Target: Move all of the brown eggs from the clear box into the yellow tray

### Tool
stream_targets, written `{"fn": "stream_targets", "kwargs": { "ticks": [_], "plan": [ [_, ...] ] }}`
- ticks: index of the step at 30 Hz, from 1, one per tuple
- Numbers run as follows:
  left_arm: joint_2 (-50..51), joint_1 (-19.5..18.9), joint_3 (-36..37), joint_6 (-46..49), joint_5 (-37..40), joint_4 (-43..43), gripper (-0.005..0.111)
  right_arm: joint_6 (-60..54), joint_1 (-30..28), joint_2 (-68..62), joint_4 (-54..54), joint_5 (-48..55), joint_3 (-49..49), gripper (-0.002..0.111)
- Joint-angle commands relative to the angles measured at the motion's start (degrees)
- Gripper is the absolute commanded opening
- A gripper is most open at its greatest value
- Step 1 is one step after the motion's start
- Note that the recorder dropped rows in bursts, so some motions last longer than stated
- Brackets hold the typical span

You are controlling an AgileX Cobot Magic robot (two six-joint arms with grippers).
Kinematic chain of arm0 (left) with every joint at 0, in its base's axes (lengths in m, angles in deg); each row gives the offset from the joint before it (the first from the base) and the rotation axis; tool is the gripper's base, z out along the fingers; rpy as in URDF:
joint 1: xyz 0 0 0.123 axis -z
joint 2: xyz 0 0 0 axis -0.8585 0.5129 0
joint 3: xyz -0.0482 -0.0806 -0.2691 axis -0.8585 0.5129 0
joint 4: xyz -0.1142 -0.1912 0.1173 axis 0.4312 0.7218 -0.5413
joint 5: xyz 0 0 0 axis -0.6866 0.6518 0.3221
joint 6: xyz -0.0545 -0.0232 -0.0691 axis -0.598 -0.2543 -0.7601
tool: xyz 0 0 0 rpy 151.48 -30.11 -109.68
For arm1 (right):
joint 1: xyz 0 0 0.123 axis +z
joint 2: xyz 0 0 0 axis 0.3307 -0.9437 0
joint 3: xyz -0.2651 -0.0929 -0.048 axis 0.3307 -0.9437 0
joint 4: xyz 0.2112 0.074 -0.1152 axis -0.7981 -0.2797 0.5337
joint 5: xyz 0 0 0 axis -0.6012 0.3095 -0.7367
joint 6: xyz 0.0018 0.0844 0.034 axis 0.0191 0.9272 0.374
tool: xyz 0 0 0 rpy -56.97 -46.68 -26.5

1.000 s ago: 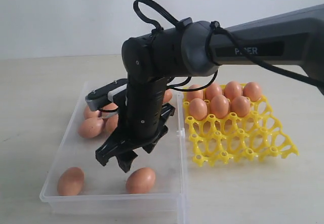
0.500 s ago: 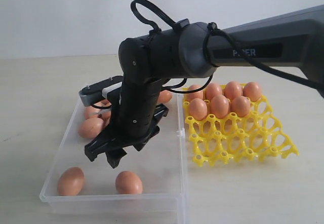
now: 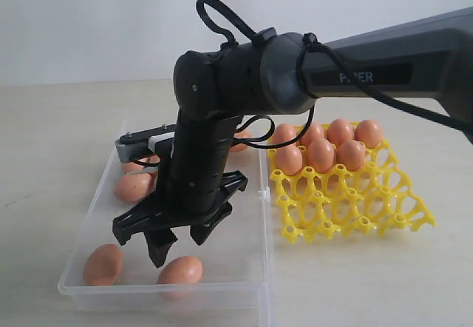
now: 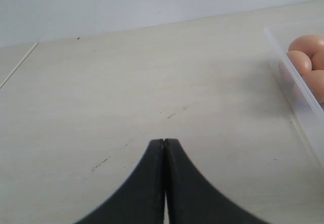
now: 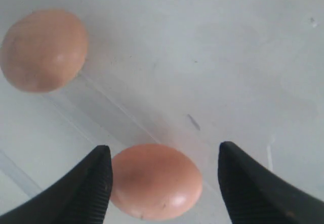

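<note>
Hovering partly open, empty, the black right gripper (image 3: 181, 246) hangs just above a smooth orange-brown egg (image 3: 179, 270) near an end wall of the shallow clear plastic box (image 3: 251, 292) — long axis running finger to finger.

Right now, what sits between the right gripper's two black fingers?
One smooth orange-brown oval egg, nearer one finger, on the clear plastic box floor. Right wrist view shows it.

Two black fingers (image 5: 90, 189) stand partly apart over the floor of the clear box (image 5: 212, 57). A brown egg (image 5: 156, 181) lies on its side between them, close against one finger and well clear of the other. A second egg (image 5: 43, 49) rests farther off, apart from the first. A pale line (image 5: 116, 105) in the plastic passes between the two eggs.
</note>
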Motion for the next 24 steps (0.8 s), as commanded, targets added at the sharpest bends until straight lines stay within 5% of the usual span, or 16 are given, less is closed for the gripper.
{"fn": "stream_targets", "kwargs": {
  "ticks": [1, 17, 24],
  "plan": [
    [-0.32, -0.11, -0.23, -0.26, -0.35, 0.06, 0.000, -2.47, 1.92, 0.14, 0.17, 2.24, -0.04, 0.059],
    [-0.32, -0.11, -0.23, -0.26, -0.35, 0.06, 0.000, -3.43, 3.87, 0.14, 1.84, 1.14, -0.04, 0.059],
    [-0.32, -0.11, -0.23, -0.26, -0.35, 0.06, 0.000, -2.40, 3.87, 0.14, -6.66, -1.69, 4.47, 0.059]
  ]
}}
